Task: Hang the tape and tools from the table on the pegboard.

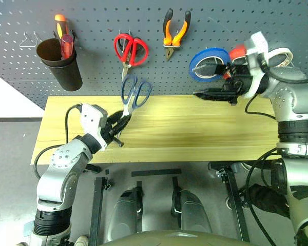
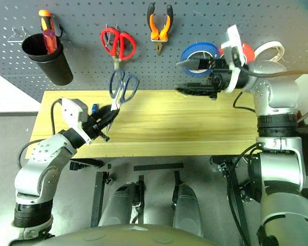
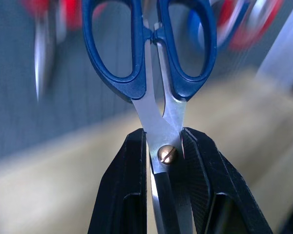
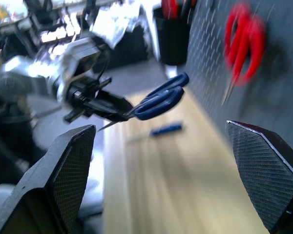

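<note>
My left gripper [image 1: 124, 121] is shut on the blue-handled scissors [image 1: 135, 93] at their pivot screw [image 3: 167, 154], holding them above the table [image 1: 195, 128] with the handles raised toward the pegboard [image 1: 246, 20]. A small blue screwdriver [image 2: 94, 108] lies on the table beside that hand. The orange-and-black pliers [image 1: 175, 32] hang on the board. The blue tape [image 1: 201, 57] sits against the board at the right. My right gripper [image 1: 208, 80] is open and points left just in front of the tape, its upper finger crossing the ring.
A black cup [image 1: 61, 64] with an orange and red screwdriver hangs at the board's left. Red-handled scissors [image 1: 130, 49] hang above the blue ones. A red roll [image 1: 237, 51] and a white roll [image 1: 282, 54] show behind my right hand. Bare hooks [image 1: 28, 40] sit far left.
</note>
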Tool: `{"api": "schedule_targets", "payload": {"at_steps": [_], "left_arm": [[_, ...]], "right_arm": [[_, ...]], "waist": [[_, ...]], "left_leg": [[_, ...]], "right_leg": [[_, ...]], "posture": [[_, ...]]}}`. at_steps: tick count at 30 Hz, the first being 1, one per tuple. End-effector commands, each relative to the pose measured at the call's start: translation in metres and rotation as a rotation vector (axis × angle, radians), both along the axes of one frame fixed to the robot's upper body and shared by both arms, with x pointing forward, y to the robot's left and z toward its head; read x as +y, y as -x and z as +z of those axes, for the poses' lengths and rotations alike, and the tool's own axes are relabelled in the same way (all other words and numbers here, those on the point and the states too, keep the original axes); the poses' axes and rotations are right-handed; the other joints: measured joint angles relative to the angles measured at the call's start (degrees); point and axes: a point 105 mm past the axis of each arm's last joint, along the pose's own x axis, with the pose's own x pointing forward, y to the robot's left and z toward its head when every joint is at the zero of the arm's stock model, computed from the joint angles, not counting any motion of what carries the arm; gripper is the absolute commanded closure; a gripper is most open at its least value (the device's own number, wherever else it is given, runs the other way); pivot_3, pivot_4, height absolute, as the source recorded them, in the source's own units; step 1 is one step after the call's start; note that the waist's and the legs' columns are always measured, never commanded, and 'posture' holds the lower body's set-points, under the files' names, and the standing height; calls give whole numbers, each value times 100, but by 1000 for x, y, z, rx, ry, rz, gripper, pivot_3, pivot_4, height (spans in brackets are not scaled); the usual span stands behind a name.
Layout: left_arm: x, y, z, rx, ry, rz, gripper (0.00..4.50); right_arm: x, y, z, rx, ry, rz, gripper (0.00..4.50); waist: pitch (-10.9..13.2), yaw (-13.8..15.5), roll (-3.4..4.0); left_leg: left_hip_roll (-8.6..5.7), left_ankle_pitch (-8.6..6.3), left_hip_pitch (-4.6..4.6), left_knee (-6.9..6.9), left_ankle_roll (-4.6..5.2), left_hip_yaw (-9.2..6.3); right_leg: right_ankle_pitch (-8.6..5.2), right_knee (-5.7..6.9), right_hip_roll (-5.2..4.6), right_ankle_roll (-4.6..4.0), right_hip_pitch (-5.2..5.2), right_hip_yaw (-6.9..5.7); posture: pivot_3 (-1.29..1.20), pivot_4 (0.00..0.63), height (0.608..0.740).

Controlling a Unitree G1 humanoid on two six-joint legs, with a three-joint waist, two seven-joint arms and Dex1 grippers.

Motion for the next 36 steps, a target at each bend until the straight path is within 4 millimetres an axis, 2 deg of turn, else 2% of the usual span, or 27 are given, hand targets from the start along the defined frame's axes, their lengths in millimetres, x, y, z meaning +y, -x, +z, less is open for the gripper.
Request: {"api": "schedule_targets", "payload": {"at_steps": [1, 8, 27, 36], "left_arm": [[1, 2, 26, -177, 33, 40, 3784], [3, -16, 37, -274, 30, 148, 3784], [-9, -51, 18, -234, 48, 173, 3784], [-18, -65, -1, -160, 95, 184, 3784]], "right_arm": [[-2, 4, 23, -74, -64, -14, 0], [-1, 3, 14, -92, -16, -38, 0], [-6, -3, 26, -96, -48, -92, 0], [-7, -3, 23, -95, -34, -110, 0]], "waist": [[-73, 11, -8], [-266, -8, -16], [-370, -19, -5], [-378, -25, 0]], "left_leg": [[0, 0, 0, -1, 0, 0], [-1, 0, 6, 6, 1, 8], [0, 1, 8, 9, 1, 8], [0, 1, 9, 10, 1, 9]], "right_leg": [[0, 0, 2, 0, 0, -2], [0, 2, 5, 0, 7, 0], [1, 8, 9, 0, 6, 0], [1, 10, 8, 0, 6, 0]], "posture": [[41, 138, 738], [21, 123, 738], [-12, 114, 738], [-29, 120, 738]]}}
